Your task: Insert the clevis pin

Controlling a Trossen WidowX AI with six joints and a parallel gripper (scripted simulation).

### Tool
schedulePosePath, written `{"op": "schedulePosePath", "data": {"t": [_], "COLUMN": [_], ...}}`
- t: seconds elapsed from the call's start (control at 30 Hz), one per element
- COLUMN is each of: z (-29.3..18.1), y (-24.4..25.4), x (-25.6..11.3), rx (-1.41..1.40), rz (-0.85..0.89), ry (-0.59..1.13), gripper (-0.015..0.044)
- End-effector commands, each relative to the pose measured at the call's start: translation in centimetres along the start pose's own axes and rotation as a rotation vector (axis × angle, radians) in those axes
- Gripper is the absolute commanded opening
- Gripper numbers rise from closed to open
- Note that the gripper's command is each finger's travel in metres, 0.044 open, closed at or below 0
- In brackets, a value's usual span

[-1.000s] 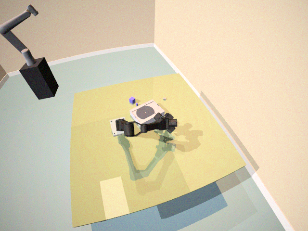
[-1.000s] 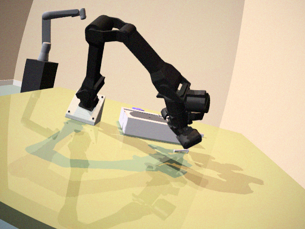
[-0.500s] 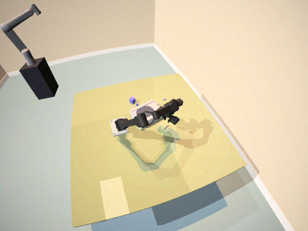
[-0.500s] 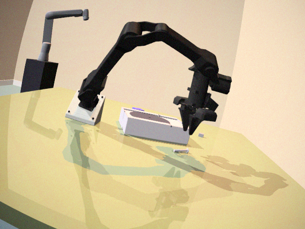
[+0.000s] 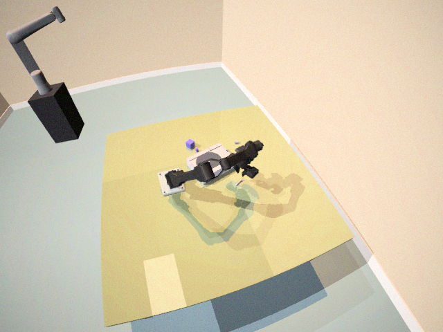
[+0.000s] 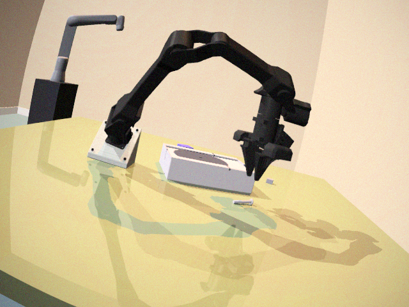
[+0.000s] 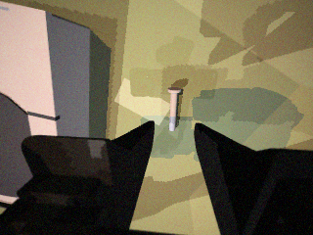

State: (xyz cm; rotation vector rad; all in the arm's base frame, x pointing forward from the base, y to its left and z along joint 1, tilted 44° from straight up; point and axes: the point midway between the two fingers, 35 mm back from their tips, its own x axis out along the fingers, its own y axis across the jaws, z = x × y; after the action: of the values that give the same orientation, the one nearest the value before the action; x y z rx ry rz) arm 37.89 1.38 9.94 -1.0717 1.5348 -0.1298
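Points the claw down with fingers parted and nothing between them, seemingly to leave room for the pin to pass inside. Hangs well above the table, probably to look down before reaching and to stay free of the tray. Keep the disc flat inside the rim, best left undisturbed so as to spare any fresh lining-up of the holes.

Find the pin lying on its side on the table, outside the tray, near its right end in the exterior view, with its head to the right and its plain end to the left. In the wrist view, see it beyond the fingertips and in line with the middle of the gap, plain end nearer the claw, head farther off. Lies below the claw, well apart from both fingers, so still needs a descent and a small shift towards the head before closing. Also needs turning upright, head up, to hang properly; grip too close to the plain end and risk having too little shank free to enter the holes.
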Motion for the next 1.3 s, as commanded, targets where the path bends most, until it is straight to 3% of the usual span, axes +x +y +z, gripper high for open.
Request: {"op": "schedulePosePath", "data": {"t": [0.0, 1.27], "z": [-0.1, -0.1], "y": [0.1, -0.1], "x": [0.7, 6.9], "rx": [-0.007, -0.006], "rz": [-0.005, -0.008], "ry": [0.007, 0.008], "gripper": [0.016, 0.016]}}
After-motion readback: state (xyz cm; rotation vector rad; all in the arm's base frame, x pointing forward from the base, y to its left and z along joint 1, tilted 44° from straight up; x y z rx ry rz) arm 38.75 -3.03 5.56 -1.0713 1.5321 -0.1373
